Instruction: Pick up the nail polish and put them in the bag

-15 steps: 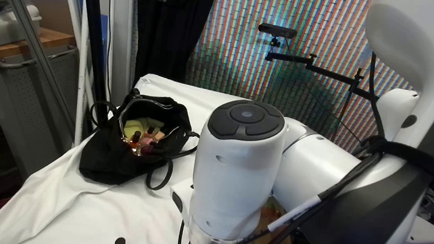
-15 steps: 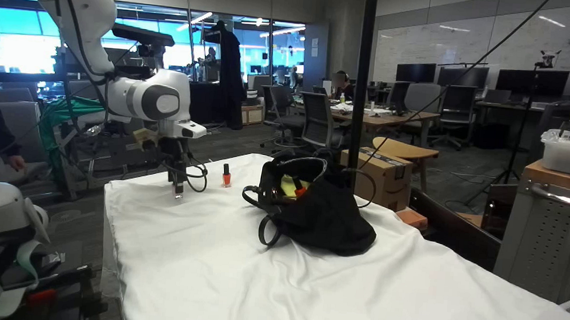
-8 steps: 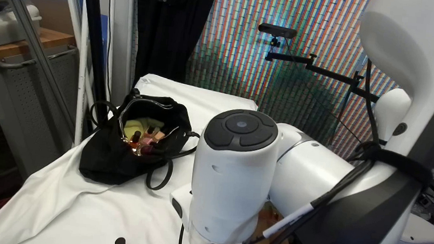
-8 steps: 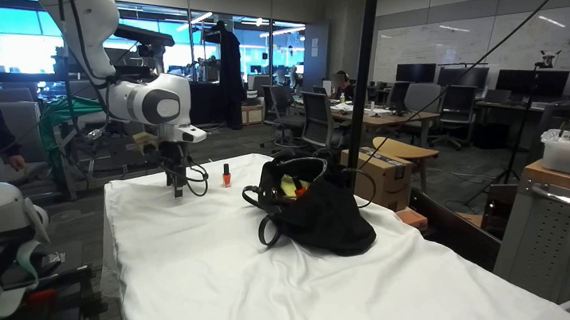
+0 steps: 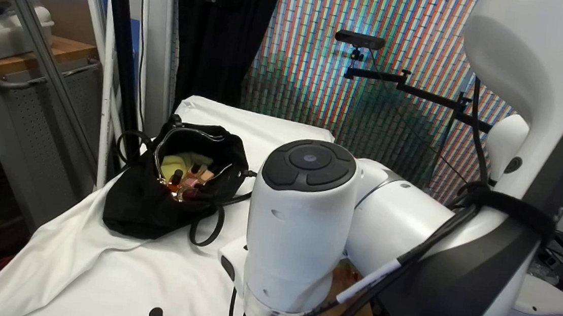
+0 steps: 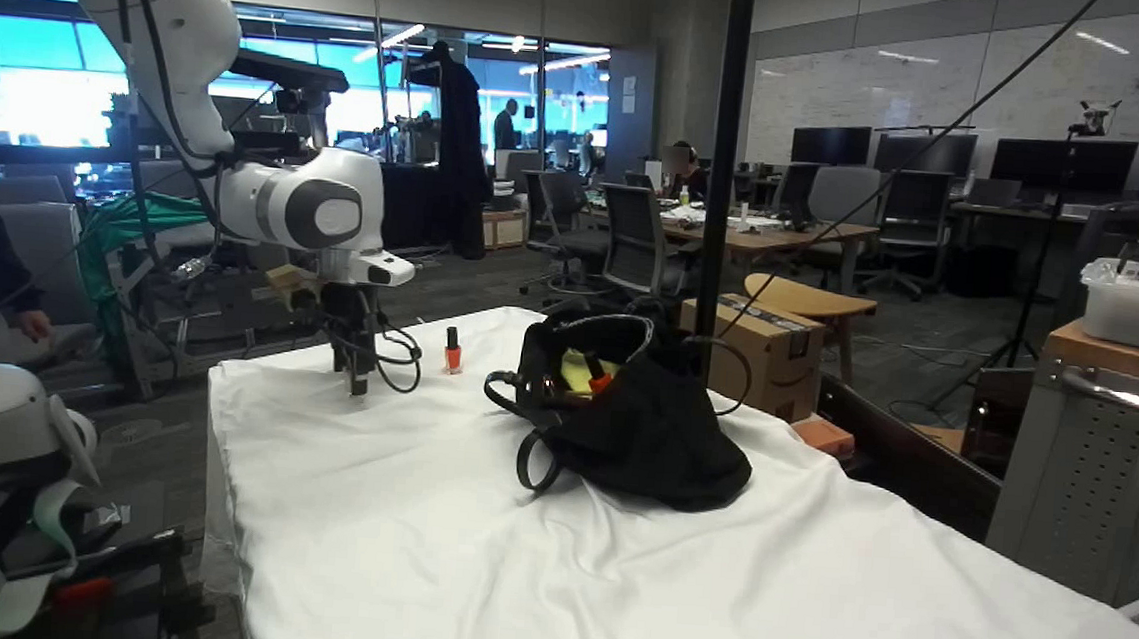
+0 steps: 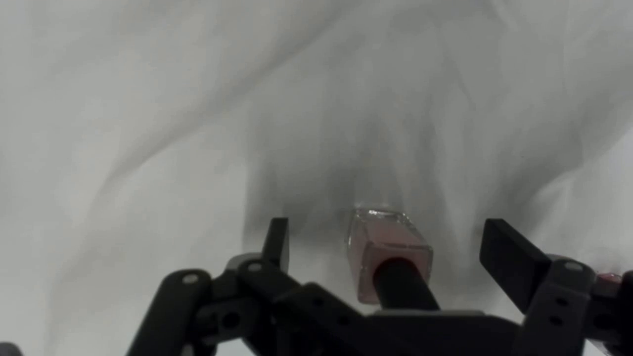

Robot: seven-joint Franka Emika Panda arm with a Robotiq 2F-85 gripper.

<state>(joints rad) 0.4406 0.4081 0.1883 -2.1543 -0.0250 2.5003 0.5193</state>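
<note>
Wrist view: we see the gripper [image 7: 386,242], jaws parted, astride pink nail polish [image 7: 388,253] on creased white cloth [image 7: 163,222]; in an exterior view, chairs [image 6: 633,226] stand beyond.

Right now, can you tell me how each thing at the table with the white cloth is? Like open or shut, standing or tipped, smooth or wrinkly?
Pink nail polish: standing, cap on.
Gripper: open, with a gap on both sides of the pink bottle.
Orange nail polish: standing, cap on.
Bag: open at the top.
Red nail polish in the bag: tipped a bit, cap on.
White cloth: wrinkly.
</note>
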